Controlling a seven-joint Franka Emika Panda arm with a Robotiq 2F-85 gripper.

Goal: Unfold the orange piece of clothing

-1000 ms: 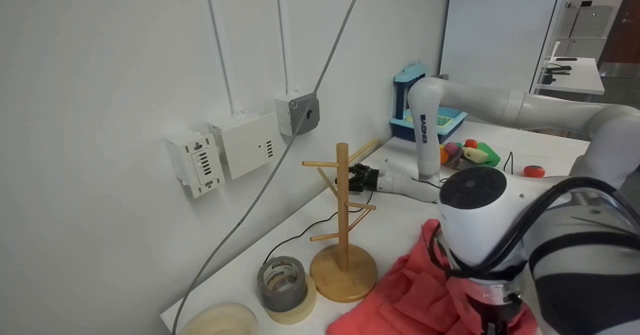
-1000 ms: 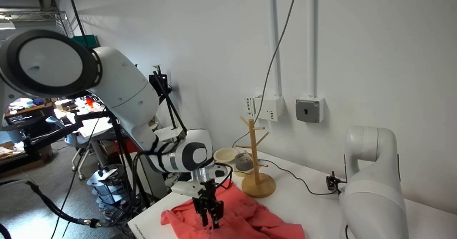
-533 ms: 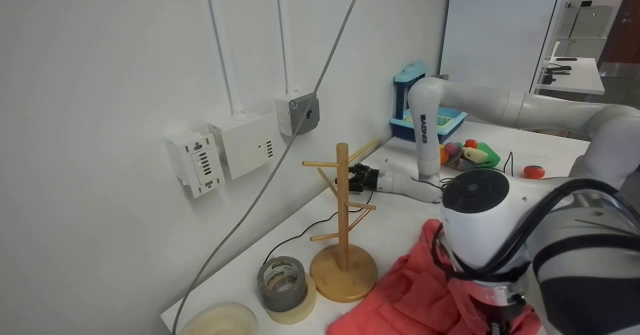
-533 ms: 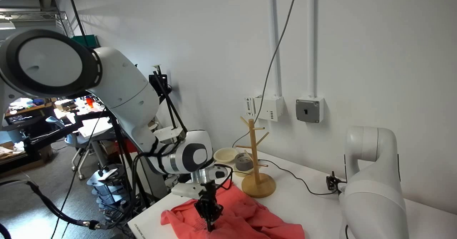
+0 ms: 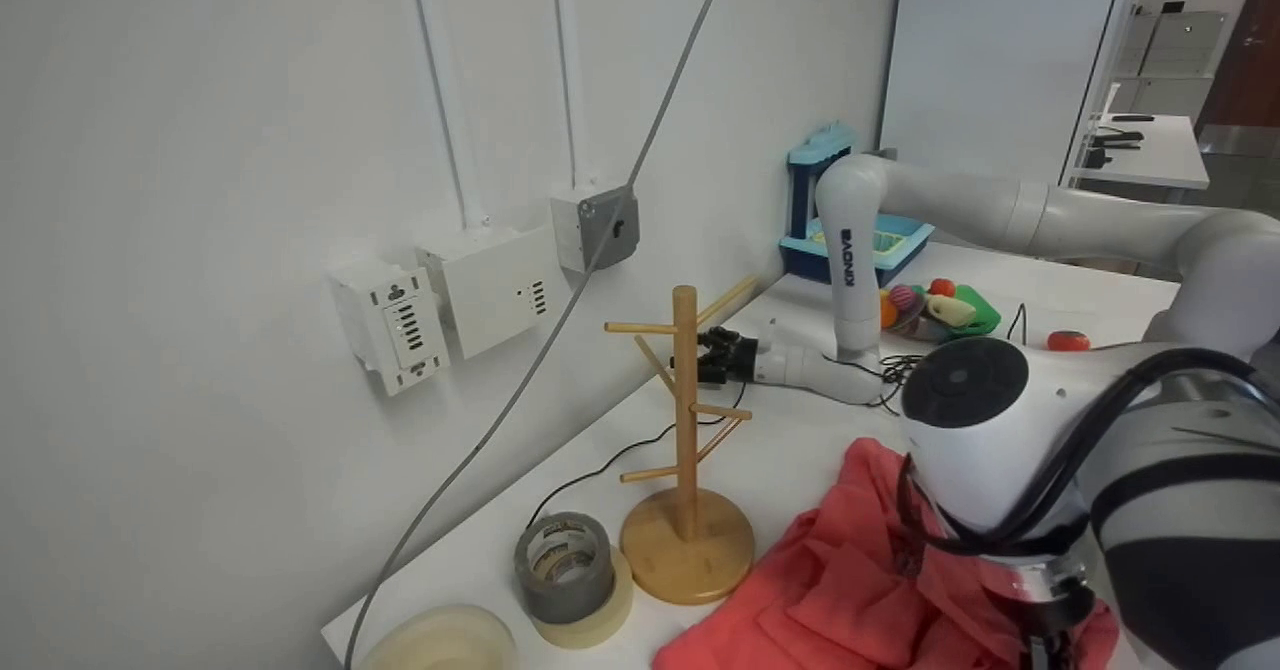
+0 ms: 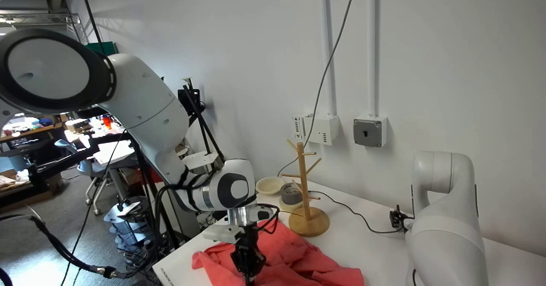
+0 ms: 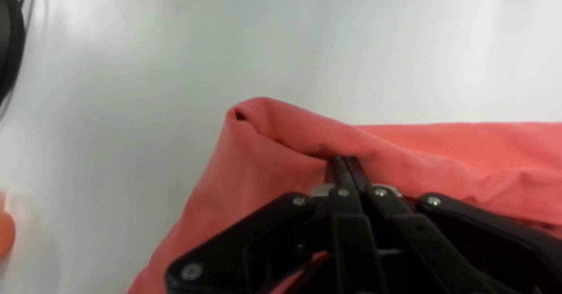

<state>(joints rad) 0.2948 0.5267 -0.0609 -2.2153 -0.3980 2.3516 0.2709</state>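
The orange piece of clothing (image 5: 830, 600) lies crumpled on the white table, its red-orange folds showing in both exterior views (image 6: 294, 252). In the wrist view, a raised fold of the garment (image 7: 263, 162) runs across just beyond my gripper (image 7: 344, 159). The black fingers are pressed side by side, and their tips sink into that fold, with cloth dimpled around them. How much fabric sits between the tips is hidden. Seen from outside, my gripper (image 6: 249, 281) points down at a slant onto the garment's near part, its tips at the picture's lower edge.
A wooden peg stand (image 5: 690, 545) stands close beside the garment. Grey tape (image 5: 565, 570) and a pale bowl (image 5: 440, 640) are near it by the wall. A second white arm (image 6: 448, 243) rests further along the table, and toy food (image 5: 950, 310) lies beyond.
The fingers stood apart a second ago and have come together at the cloth. My arm has then shifted a little, and the garment beside the gripper shows further right in an exterior view.
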